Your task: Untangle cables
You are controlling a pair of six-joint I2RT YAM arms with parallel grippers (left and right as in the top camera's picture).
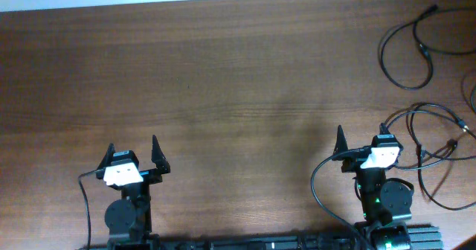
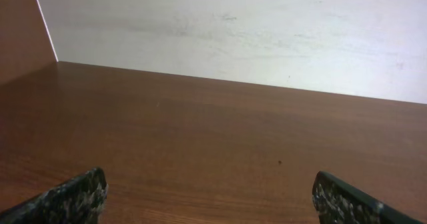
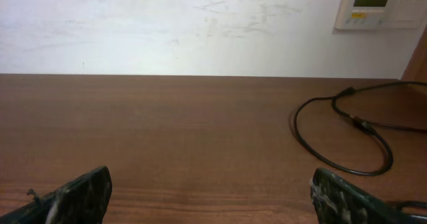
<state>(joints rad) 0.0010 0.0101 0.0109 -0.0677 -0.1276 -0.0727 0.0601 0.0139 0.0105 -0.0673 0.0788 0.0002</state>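
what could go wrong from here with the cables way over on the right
The cables run out of the overhead view on the right, so a pull might tighten loops nobody can see. The right tool, open, sits beside the near tangle with its own thicker arm wire looping close by; that could get snagged or grabbed instead. The left tool, far away, may reach poorly.

Both arms are seen held above the wooden table [image 1: 223, 79]. The left gripper [image 1: 132, 149] is held spread wide, well apart from the cables [image 1: 431, 105]. The right gripper [image 1: 362, 137], also spread, is placed just beside them. Another cable loop [image 1: 381, 53] is laid near the far right corner.
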